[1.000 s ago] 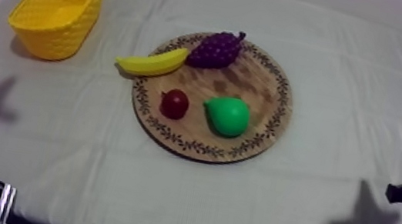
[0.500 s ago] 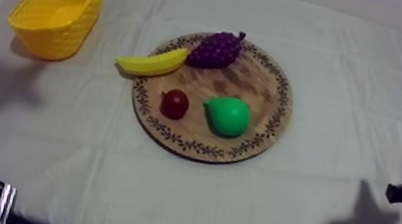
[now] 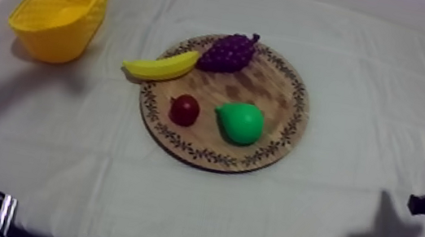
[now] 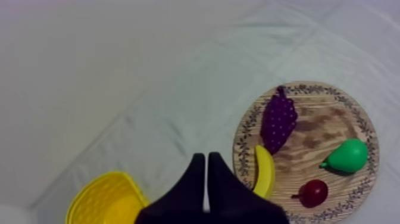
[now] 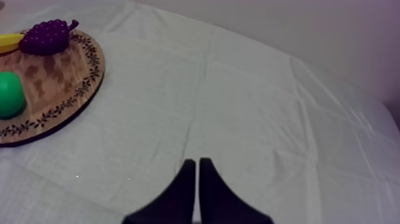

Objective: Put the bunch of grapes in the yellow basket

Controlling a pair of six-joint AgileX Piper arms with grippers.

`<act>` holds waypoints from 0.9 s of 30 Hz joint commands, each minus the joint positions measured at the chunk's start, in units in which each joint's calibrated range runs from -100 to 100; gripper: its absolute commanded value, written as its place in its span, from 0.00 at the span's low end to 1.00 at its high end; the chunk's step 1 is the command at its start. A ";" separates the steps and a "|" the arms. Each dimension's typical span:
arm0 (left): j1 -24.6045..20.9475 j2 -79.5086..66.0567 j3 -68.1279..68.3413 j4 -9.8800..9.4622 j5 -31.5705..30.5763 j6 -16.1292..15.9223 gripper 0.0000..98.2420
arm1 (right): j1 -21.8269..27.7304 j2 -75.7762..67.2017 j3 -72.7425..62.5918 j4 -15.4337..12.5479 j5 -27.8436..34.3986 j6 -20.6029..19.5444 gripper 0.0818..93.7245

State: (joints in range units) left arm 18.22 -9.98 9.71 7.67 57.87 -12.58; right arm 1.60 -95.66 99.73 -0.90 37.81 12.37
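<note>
Two grippers, both pinched to a narrow wedge with nothing between the fingers: the left gripper (image 4: 205, 158) hangs high over the tabletop (image 4: 119, 71), and the right gripper (image 5: 196, 161) hangs high too, well apart from the board.

The bunch of grapes (image 4: 278, 122) lies on the wooden board (image 4: 321, 128), ahead of the left gripper and off to one side of its line. The yellow basket (image 4: 107, 199) is close under that gripper on the other side. The bunch's long axis runs roughly along the way the left gripper points, stem end farther off (so the fingers, once spread, would likely close across its narrow width).

From the right gripper the grapes sit at the board's far rim, past the pear (image 5: 9, 94). I judge the left arm the better placed, since the basket is at its side.

The banana (image 4: 263, 173) lies just beside the bunch's broad end, on the side nearer the left gripper. Whether they touch I cannot tell.

Count: one board, one basket, one bunch of grapes, one banana, one pear, one small red fruit (image 4: 313, 192).
</note>
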 commanded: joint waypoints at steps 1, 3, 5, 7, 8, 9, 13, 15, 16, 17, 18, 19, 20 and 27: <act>0.67 4.11 -5.04 0.46 2.79 -0.85 0.00 | 0.01 -0.01 0.04 0.00 0.01 -0.02 0.00; 1.97 6.68 -8.32 -0.85 4.18 0.08 0.00 | 0.01 -0.01 0.04 0.00 0.01 0.00 0.00; 3.52 9.09 -11.18 -2.41 4.52 0.56 0.00 | 0.01 -0.01 0.04 0.00 0.01 -0.01 0.00; 5.05 11.26 -14.07 -3.66 4.66 0.54 0.00 | 0.01 -0.01 0.04 0.00 0.01 -0.01 0.00; 5.70 12.28 -15.57 -4.07 4.81 0.60 0.00 | 0.01 -0.01 0.04 0.00 0.01 0.00 0.00; 6.27 13.21 -17.03 -4.33 5.00 0.71 0.00 | 0.01 -0.01 0.04 0.00 0.01 0.01 0.00; 7.83 16.53 -22.51 -4.66 7.23 1.59 0.00 | 0.01 -0.01 0.04 0.00 0.01 0.01 0.00; 8.22 18.06 -25.36 -4.41 9.46 2.24 0.00 | 0.01 -0.01 0.04 0.00 0.01 0.01 0.00; 8.33 18.83 -26.76 -4.21 10.64 2.52 0.00 | 0.01 -0.01 0.04 0.00 0.01 0.01 0.00; 8.46 19.55 -28.11 -4.07 11.71 2.73 0.00 | 0.01 -0.01 0.04 0.00 0.01 0.01 0.00; 8.61 20.23 -29.32 -4.06 12.68 2.98 0.00 | 0.01 -0.01 0.04 0.00 0.01 0.01 0.00; 8.78 20.87 -30.50 -4.15 13.72 3.28 0.00 | 0.01 -0.01 0.04 0.00 0.01 0.02 0.00; 8.94 21.49 -31.67 -4.26 14.86 3.58 0.00 | 0.01 -0.01 0.04 0.00 0.01 0.02 0.00; 9.64 26.11 -36.64 -5.10 23.03 6.31 0.00 | 0.01 -0.01 0.04 0.00 0.01 0.02 0.00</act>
State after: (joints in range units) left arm 27.78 15.40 -26.91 2.55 79.92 -6.52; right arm 1.60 -95.66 99.73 -0.90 37.81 12.37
